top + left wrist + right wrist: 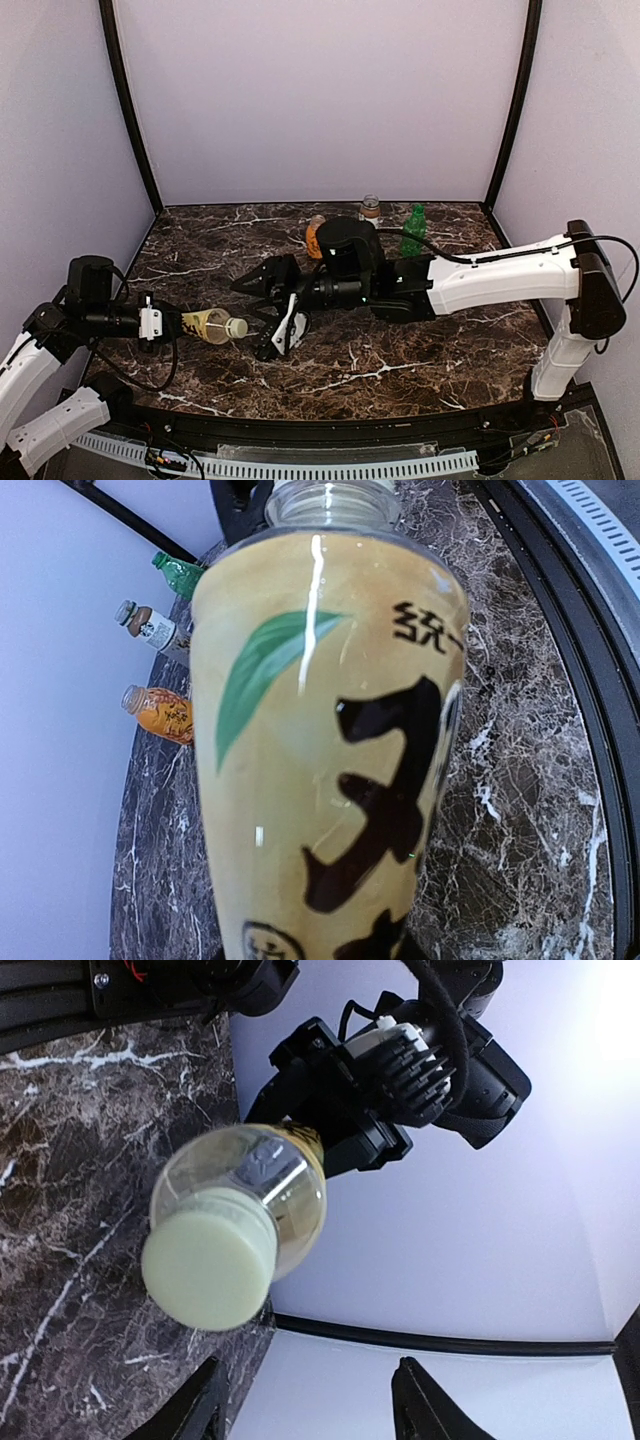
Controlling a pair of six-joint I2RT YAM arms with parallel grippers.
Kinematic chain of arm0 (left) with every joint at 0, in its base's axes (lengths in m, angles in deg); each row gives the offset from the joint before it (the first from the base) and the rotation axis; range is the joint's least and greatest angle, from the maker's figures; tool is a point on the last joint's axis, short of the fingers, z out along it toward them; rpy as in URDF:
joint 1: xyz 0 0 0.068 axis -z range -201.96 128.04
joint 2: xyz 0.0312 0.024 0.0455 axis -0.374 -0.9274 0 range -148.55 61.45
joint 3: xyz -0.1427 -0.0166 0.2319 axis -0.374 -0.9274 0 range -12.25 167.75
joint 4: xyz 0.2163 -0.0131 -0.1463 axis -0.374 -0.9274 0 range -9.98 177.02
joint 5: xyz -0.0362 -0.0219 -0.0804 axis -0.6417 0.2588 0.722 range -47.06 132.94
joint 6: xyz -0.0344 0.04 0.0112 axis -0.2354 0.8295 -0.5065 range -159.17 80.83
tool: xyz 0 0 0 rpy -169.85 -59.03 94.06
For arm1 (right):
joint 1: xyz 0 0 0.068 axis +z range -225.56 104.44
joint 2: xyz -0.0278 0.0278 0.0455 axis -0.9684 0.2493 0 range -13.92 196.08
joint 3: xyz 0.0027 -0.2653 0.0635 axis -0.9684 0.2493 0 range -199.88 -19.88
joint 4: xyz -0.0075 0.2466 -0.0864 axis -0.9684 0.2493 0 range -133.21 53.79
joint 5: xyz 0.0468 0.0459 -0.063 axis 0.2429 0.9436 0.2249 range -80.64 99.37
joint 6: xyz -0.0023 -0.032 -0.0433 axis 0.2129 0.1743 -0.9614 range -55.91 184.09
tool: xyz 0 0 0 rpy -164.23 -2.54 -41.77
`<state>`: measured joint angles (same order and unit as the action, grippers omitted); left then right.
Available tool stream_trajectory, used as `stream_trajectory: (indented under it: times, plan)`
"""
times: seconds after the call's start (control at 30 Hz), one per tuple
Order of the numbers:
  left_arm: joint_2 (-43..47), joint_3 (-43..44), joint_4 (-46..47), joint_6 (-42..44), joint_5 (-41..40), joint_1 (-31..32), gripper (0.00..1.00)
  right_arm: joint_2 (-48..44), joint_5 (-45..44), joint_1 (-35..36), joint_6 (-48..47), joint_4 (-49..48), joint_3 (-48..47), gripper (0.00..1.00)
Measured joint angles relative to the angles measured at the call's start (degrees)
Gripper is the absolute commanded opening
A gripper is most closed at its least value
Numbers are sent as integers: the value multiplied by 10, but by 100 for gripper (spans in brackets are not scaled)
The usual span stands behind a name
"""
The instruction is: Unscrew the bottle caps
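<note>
My left gripper (pixel 178 325) is shut on a tan-labelled tea bottle (pixel 207 325) and holds it lying level above the table, its pale yellow cap (pixel 237 327) pointing right. The bottle fills the left wrist view (pixel 330 740) and hides the fingers. My right gripper (pixel 268 312) is open just right of the cap and does not touch it. In the right wrist view the cap (pixel 210 1268) faces the camera, up and left of the open gripper (pixel 310 1410). The left gripper (pixel 400 1070) shows behind the bottle.
Three uncapped bottles stand at the back of the marble table (pixel 420 350): an orange one (pixel 315 237), a brown one (pixel 370 208) and a green one (pixel 413 228). They also show in the left wrist view: orange (pixel 165 713), brown (pixel 152 628), green (pixel 180 575).
</note>
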<state>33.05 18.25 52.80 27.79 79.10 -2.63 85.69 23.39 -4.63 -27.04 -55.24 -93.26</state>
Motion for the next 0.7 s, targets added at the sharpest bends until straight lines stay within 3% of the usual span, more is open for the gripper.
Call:
stream_trajectory:
  times: [0.4,0.47,0.5,0.53,0.7]
  plan:
    - [1,0,46,-77,-12,0,1,-29,-38,-9,40,-19,17,75]
    - [3,-2,69,-92,-18,0,1,-32,-39,-14,92,-17,18,81]
    - [4,-4,80,-98,-23,0,1,-35,-35,-18,124,-15,17,95]
    - [5,-7,91,-103,-30,0,1,-39,-24,-23,169,-11,16,98]
    - [6,-31,169,-130,-92,0,1,-48,73,-71,445,8,-37,99]
